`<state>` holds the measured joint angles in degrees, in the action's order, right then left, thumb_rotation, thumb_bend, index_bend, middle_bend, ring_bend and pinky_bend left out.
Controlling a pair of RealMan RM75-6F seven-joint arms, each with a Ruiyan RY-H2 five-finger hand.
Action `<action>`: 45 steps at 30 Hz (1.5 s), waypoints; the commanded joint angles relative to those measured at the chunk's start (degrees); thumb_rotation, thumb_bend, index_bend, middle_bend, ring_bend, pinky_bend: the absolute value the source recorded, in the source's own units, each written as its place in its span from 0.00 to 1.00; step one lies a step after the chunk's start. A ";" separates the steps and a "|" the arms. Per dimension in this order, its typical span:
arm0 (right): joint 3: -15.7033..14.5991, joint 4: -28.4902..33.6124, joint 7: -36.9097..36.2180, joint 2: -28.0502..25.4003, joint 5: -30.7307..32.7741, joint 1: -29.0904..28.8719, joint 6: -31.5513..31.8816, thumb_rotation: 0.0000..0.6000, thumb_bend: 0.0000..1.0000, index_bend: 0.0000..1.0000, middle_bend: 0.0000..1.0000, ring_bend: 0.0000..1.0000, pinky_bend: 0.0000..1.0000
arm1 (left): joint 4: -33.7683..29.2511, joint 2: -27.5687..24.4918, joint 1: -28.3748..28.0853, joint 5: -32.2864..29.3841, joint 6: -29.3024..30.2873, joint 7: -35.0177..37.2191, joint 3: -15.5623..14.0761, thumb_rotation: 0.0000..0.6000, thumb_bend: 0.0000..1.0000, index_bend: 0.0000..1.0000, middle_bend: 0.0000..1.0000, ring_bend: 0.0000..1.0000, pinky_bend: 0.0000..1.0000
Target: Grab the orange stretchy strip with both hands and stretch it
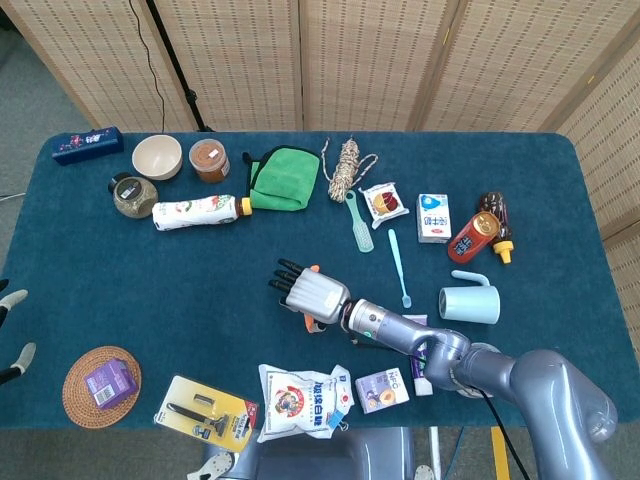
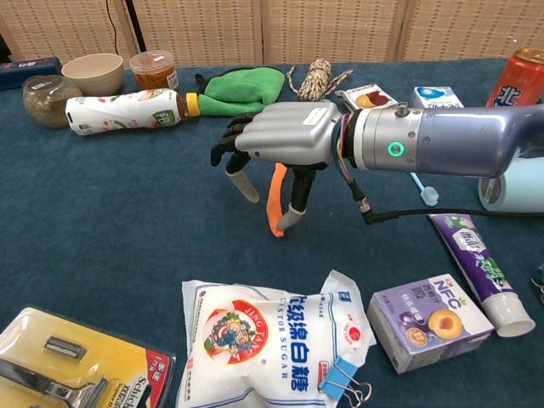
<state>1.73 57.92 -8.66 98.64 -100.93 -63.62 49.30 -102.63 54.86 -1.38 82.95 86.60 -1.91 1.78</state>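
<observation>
**A:** What takes up the most room?

**B:** The blue table [image 1: 150, 270], then the right arm [image 2: 459, 140] reaching in across it. Its hand, the right hand [image 2: 285, 136], hangs palm down over the middle of the cloth.

**A:** And the fingers?

**B:** Curved downward and a little apart. One light-tipped finger [image 2: 297, 204] presses against the nearer part of the orange strip [image 2: 275, 197]; I cannot tell if the strip is truly pinched or only touched.

**A:** Where is the strip, exactly?

**B:** Right under that hand, lying flat on the table, pointing front to back (in the head view only bits of orange show at the hand's edges [image 1: 313, 322]). It sits just behind the white sugar bag [image 2: 272, 344].

**A:** The other hand?

**B:** The left hand [image 1: 12, 330] barely peeks in at the left edge of the head view, well apart from the strip; its fingers look apart and hold nothing.

**A:** Smaller things nearby?

**B:** A green cloth [image 2: 242, 89] behind the hand, a purple box [image 2: 429, 327] and a toothpaste tube [image 2: 480, 272] to the right.
</observation>
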 commanded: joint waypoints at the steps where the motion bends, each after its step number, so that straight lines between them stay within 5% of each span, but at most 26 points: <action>1: -0.52 -0.77 -0.47 0.21 -0.37 -0.33 0.35 1.00 0.13 0.50 0.16 0.12 0.00 | 0.05 -0.01 0.03 -0.12 -0.03 0.08 0.03 1.00 0.31 0.20 0.09 0.12 0.04; 18: -2.41 -1.55 -1.63 -1.23 -1.36 -1.31 2.30 1.00 0.03 0.50 0.17 0.12 0.00 | -0.50 0.25 0.16 -0.12 0.28 -0.77 0.18 1.00 0.31 0.20 0.09 0.12 0.04; 45: -4.38 -5.95 -3.84 2.33 -2.08 -3.09 2.78 1.00 0.00 0.51 0.17 0.12 0.00 | -0.44 -0.11 0.59 -0.62 0.53 -0.67 0.31 1.00 0.31 0.20 0.09 0.12 0.04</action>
<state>-2.66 52.00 -12.49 100.95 -103.01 -66.68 52.08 -103.07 54.74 -0.79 82.33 87.13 -2.59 2.09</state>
